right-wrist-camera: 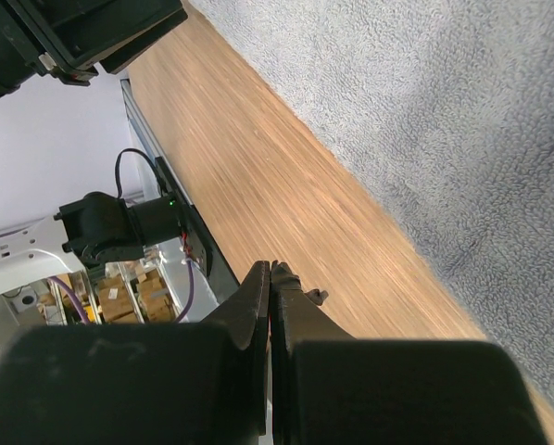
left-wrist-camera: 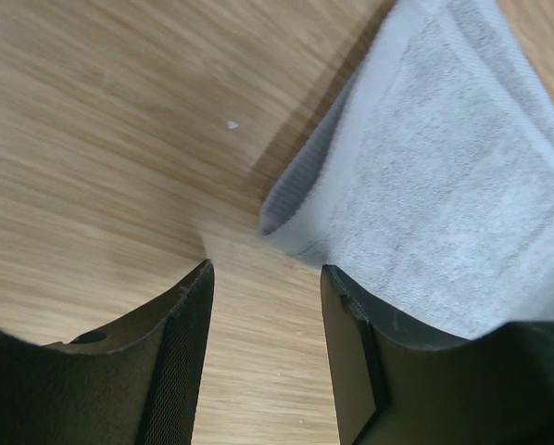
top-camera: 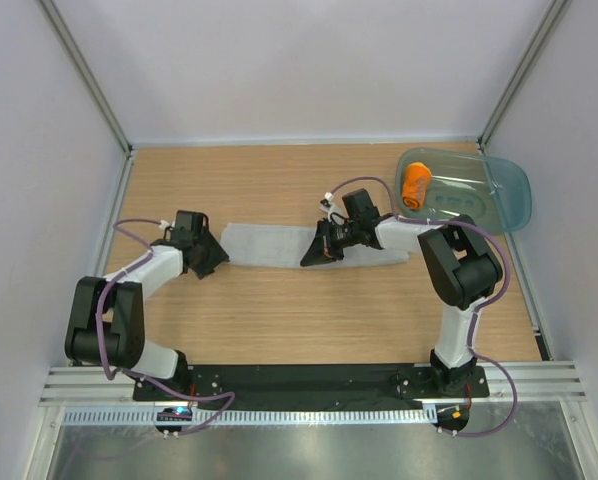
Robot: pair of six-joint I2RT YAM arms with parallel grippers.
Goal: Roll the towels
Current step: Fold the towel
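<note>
The light grey towel [top-camera: 279, 245] lies flat as a long strip across the middle of the table. Its left corner [left-wrist-camera: 434, 176] is slightly raised, just ahead of my left gripper [left-wrist-camera: 266, 269]. That left gripper [top-camera: 219, 258] is open at the strip's left end, with only bare wood between its fingers. My right gripper [top-camera: 309, 256] is shut and empty over the middle of the strip. In the right wrist view its closed tips [right-wrist-camera: 270, 269] hang above wood beside the grey towel [right-wrist-camera: 444, 120]. The orange towel [top-camera: 415, 186] sits rolled in the tub.
The translucent blue-green tub [top-camera: 504, 195] stands at the back right corner of the wooden table [top-camera: 309, 320]. Frame posts and white walls close the table on three sides. The arm bases sit on a black plate [top-camera: 309, 382] at the near edge.
</note>
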